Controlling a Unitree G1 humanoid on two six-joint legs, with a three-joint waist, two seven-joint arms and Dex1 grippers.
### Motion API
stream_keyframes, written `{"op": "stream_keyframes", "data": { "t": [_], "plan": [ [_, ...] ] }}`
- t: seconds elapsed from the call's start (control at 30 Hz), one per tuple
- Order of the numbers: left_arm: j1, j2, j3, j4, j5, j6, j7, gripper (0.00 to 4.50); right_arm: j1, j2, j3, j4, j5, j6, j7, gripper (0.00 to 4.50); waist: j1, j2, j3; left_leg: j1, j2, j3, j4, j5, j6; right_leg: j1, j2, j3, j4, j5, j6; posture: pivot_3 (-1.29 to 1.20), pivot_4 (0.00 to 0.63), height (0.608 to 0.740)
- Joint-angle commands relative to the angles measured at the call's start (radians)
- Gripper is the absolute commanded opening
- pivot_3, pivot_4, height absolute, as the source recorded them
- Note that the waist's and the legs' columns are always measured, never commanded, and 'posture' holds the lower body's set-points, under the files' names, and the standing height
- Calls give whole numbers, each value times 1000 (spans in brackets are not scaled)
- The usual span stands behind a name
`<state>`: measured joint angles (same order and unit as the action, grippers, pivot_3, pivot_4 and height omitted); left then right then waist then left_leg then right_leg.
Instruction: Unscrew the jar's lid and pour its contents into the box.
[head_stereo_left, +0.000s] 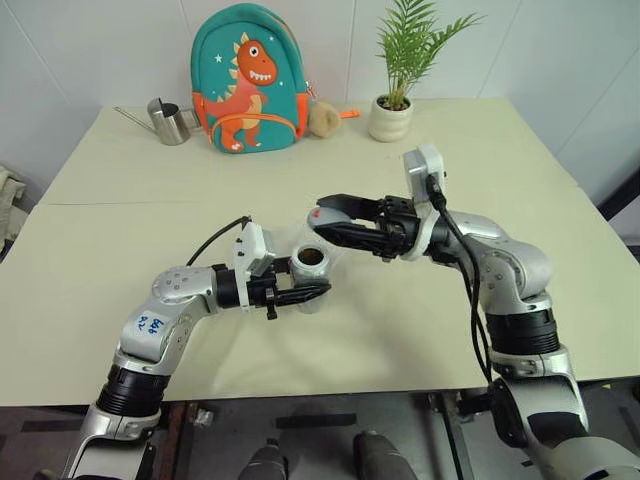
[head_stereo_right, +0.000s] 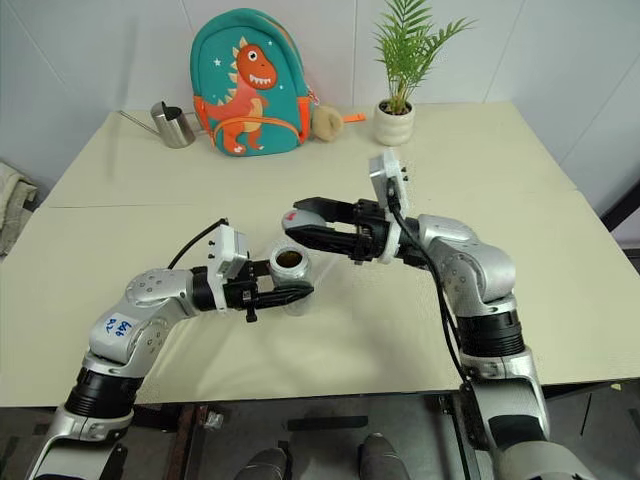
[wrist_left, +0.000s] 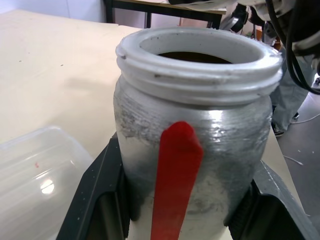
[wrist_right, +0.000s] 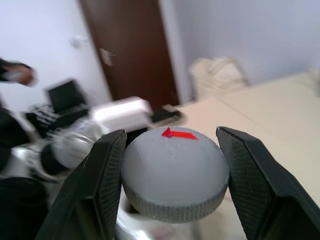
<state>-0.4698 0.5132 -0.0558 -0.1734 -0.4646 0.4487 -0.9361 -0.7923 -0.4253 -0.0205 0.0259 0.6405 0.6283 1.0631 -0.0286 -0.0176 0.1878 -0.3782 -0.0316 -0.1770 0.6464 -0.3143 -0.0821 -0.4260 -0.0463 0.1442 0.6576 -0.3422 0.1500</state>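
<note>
Surface: pale cream table (head_stereo_left: 420, 330), matt, a seam running across it toward the far half; white walls behind, meeting at a corner on the right.

Far edge of the table, left to right: small steel watering can (head_stereo_left: 171, 121) with a thin spout; teal backpack (head_stereo_left: 248, 78) with an orange dinosaur, upright against the wall; tan plush ball (head_stereo_left: 323, 119) just beside the backpack; potted palm (head_stereo_left: 392, 104) in a white pot.

Jar (head_stereo_left: 310, 272): upright near the middle of the table, mouth uncovered, dark contents inside; white threaded rim and a red stripe down its side in the left wrist view; left gripper (head_stereo_left: 312, 291) level, its fingers closed tight around the jar's body.

Lid (wrist_right: 175, 172): round, grey, ribbed edge, small red arrow on top; off the jar, held just above and right of the mouth; right gripper (head_stereo_left: 325, 220) pointing left, its fingers (wrist_right: 102, 187) pressed on either side of the lid.

Box (wrist_left: 35, 175): clear plastic, on the table just beside the jar, in the left wrist view.

Room, right wrist view: dark brown door, white wall, blurred dark gear, a person's hand at the edge.
</note>
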Motion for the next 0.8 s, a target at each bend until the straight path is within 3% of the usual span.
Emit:
{"op": "stream_keyframes", "data": {
  "t": [0.03, 0.2, 0.47, 0.67, 0.8],
  "plan": [
    [-2, 14, 33, -28, -19, -6, -2, 1898, 52, -44, -41, 100, -98, -148, -28, 2542, 0, 0, 0, 0, 0, 0, 0, 0, 0, 0, 0, 0, 0, 0, 0, 0, 150, 740],
    [-10, 17, 47, -17, -24, -8, -7, 1898, 123, -63, -58, 346, -240, -403, -65, 2542, -3, 0, 0, 0, 0, 2, 0, 0, 1, 0, 0, 0, 0, 0, 0, 0, 150, 740],
    [-37, 19, 63, -2, -29, -1, -10, 1898, 144, -53, -54, 583, -343, -611, -105, 2542, -29, 0, 0, 0, 0, 4, 1, 0, 1, -1, 1, 2, 2, 0, 0, 0, 150, 740],
    [-52, 22, 75, 29, -4, -23, 5, 1898, 139, -62, -62, 579, -333, -618, -78, 4487, -31, 0, 0, 0, 0, 4, 1, 1, 0, -1, 1, 2, 3, 0, 0, 0, 150, 740],
    [-87, 26, 96, 70, -6, -39, 5, 1898, 136, -86, -58, 468, -294, -566, -13, 4487, -30, 0, 0, 0, 0, 4, 1, 1, 0, -1, 1, 2, 3, 0, 0, 0, 150, 740]
  ]
}}
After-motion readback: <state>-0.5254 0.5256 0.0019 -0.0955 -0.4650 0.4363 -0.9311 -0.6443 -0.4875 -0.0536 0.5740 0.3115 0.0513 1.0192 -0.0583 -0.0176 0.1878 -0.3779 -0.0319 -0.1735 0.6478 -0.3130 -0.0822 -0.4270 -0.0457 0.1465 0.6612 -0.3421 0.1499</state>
